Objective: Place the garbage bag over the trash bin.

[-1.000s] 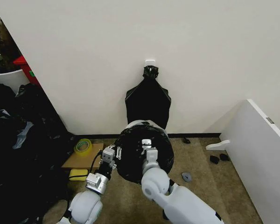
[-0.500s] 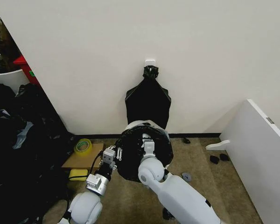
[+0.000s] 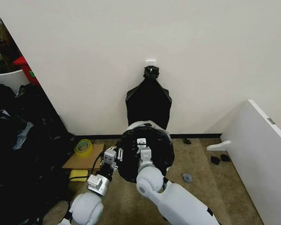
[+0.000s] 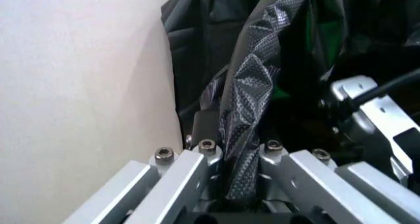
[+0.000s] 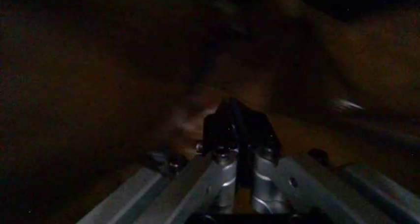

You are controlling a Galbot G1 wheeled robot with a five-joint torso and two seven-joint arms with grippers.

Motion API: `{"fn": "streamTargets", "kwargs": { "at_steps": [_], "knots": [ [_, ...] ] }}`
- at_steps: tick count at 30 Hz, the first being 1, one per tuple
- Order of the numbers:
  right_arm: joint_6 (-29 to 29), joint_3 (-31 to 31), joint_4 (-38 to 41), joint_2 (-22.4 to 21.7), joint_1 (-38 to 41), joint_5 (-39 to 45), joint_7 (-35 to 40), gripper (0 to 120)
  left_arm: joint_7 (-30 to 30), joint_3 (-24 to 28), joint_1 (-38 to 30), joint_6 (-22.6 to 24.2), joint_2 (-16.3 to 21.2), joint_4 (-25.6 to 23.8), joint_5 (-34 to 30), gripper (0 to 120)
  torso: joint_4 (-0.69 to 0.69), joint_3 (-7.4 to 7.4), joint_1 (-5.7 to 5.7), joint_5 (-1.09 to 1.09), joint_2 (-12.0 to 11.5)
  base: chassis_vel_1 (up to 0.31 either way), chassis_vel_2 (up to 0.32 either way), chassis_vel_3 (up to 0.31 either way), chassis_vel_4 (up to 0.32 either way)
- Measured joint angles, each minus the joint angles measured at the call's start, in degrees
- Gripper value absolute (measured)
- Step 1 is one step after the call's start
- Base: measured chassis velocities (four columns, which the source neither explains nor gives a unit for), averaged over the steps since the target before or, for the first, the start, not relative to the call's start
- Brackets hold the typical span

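Observation:
The trash bin (image 3: pixel 139 124) stands on the floor against the wall, only a strip of its cream rim showing at the back. The glossy black garbage bag (image 3: pixel 161 152) covers its mouth and sides. At the bag's left edge my left gripper (image 3: pixel 111 155) is shut on a wrinkled fold of the garbage bag (image 4: pixel 253 81), and the left gripper (image 4: pixel 237 153) shows that fold running between its fingers. My right gripper (image 3: pixel 142 143) reaches into the bag's mouth. In the dark interior the right gripper (image 5: pixel 239 130) has its fingertips pressed together.
A flat black bundle (image 3: pixel 149 101) hangs from a wall hook behind the bin. A tape roll (image 3: pixel 83 146), cardboard (image 3: pixel 79 161) and a yellow sponge (image 3: pixel 78 175) lie to the left, by a heap of black plastic (image 3: pixel 23 140). A white panel (image 3: pixel 262 159) stands at the right.
My right arm has swung to the left, and its gripper sits a little farther left and farther back inside the bag. The left gripper has held its place.

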Motion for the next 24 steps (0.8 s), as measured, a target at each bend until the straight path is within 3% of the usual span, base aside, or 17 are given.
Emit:
{"fn": "streamTargets", "kwargs": {
  "at_steps": [5, 13, 18, 24],
  "knots": [
    [-1.73, 0.17, 0.54, -1.33, -0.81, -2.84, 1.19, 0, 0.00, -0.20, -0.08, -0.05, -0.06, 0.16, 0.00, 2, -0.01, 0.00, 0.00, 0.00, 0.00, 0.000, 0.000, 0.000, 0.000],
    [4.35, -3.35, 3.25, -1.15, -2.26, -2.16, -4.75, 0, 0.00, 0.10, 0.04, -0.07, -0.57, 0.11, 0.14, 2, 0.01, 0.00, 0.00, 0.00, 0.00, 0.000, 0.000, 0.000, 0.000],
    [-0.87, -4.05, 1.50, -0.64, -2.06, -1.63, -0.65, 0, 0.02, -0.16, 0.61, -0.07, -0.26, -0.83, 0.21, 2, 0.00, 0.00, 0.00, 0.00, 0.00, 0.000, 0.000, 0.000, 0.000],
    [-4.57, -3.31, 0.14, -1.73, -1.98, -7.44, 1.73, 0, 0.02, -0.68, 0.67, -0.07, -0.09, -1.06, 0.23, 2, 0.00, 0.00, 0.00, 0.00, 0.00, 0.000, 0.000, 0.000, 0.000]
  ]
}}
